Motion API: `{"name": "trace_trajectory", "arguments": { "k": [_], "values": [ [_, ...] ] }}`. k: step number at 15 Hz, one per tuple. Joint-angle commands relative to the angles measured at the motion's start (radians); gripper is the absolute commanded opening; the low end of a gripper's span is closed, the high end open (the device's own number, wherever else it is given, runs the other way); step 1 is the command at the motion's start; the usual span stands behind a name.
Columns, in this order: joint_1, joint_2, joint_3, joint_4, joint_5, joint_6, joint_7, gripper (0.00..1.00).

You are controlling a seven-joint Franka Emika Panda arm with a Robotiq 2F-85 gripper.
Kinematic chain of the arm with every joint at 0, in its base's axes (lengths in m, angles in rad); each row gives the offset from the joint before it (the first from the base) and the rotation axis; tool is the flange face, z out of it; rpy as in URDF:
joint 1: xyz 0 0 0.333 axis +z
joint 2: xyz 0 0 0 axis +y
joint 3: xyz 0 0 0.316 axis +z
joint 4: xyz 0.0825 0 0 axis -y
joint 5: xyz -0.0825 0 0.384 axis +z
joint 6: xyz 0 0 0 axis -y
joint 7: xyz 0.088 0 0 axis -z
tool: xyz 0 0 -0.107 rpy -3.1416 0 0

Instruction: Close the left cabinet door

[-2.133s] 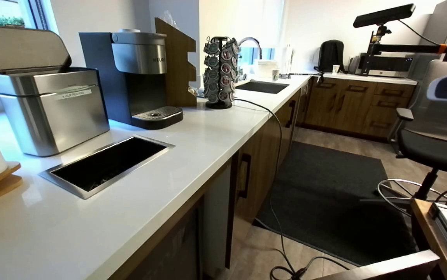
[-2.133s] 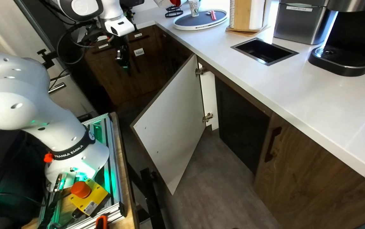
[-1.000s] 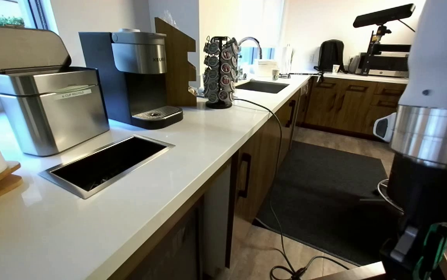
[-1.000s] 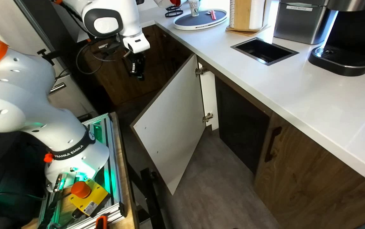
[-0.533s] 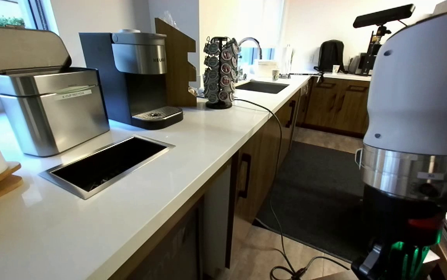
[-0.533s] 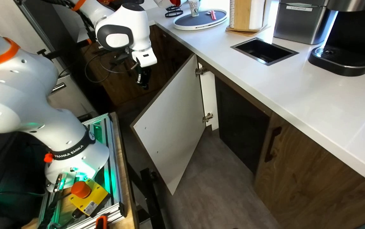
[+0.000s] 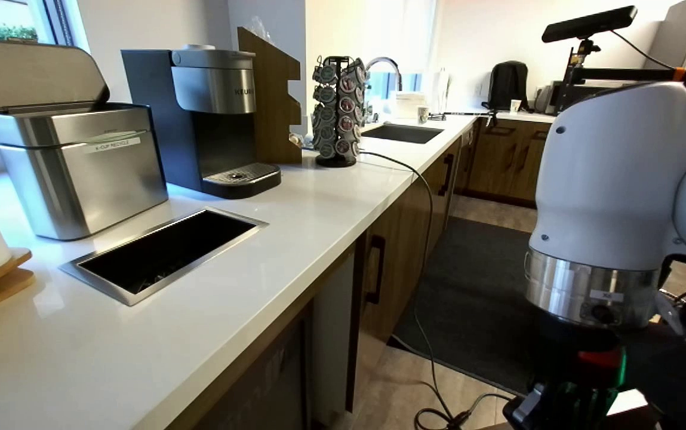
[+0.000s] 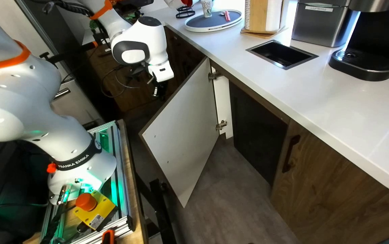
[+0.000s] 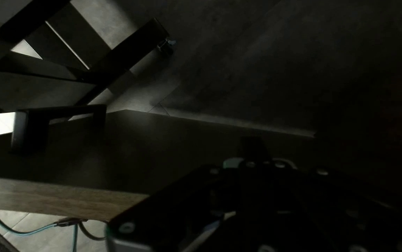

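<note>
The left cabinet door [image 8: 187,128] stands wide open, its white inner face showing and its hinges on the cabinet side. In the wrist view its brown outer face [image 9: 134,150] is very dark, with the dark bar handle [image 9: 99,115] at the left. A strip of its top edge [image 7: 629,401] shows in an exterior view, partly hidden by the gripper. My gripper [image 8: 160,95] points down on the door's outer side, near its top edge. In the wrist view the gripper [image 9: 255,148] has its fingers together over the door's outer face, with nothing seen between them. Contact cannot be told.
The white countertop [image 8: 282,91] runs above the cabinet, with a black steel-rimmed opening [image 8: 282,54]. A closed brown door [image 8: 333,183] is beside the open cabinet. The robot's bench [image 8: 126,169] stands close to the open door's free edge. A cable [image 7: 426,286] hangs down from the counter.
The arm has come forward and down, bringing the gripper closer to the outer side of the open door. The door has not moved.
</note>
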Motion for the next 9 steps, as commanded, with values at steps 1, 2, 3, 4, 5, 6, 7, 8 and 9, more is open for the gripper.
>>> {"name": "trace_trajectory", "arguments": {
  "k": [1, 2, 3, 4, 5, 6, 7, 8, 9],
  "values": [
    [0.169, 0.084, -0.187, 0.001, -0.072, 0.106, -0.003, 0.0],
    [0.207, 0.102, -0.235, 0.002, -0.094, 0.131, -0.016, 0.0],
    [0.243, 0.116, -0.279, 0.003, -0.125, 0.154, -0.013, 0.0],
    [0.273, 0.128, -0.313, 0.004, -0.156, 0.171, -0.011, 0.0],
    [0.295, 0.137, -0.343, 0.005, -0.178, 0.195, -0.018, 0.0],
    [0.313, 0.133, -0.367, 0.006, -0.196, 0.209, -0.022, 0.0],
    [0.328, 0.136, -0.393, 0.007, -0.223, 0.238, -0.025, 0.0],
    [0.34, 0.141, -0.415, 0.006, -0.247, 0.265, -0.033, 0.0],
    [0.347, 0.147, -0.438, 0.006, -0.273, 0.288, -0.047, 0.0]
  ]
}}
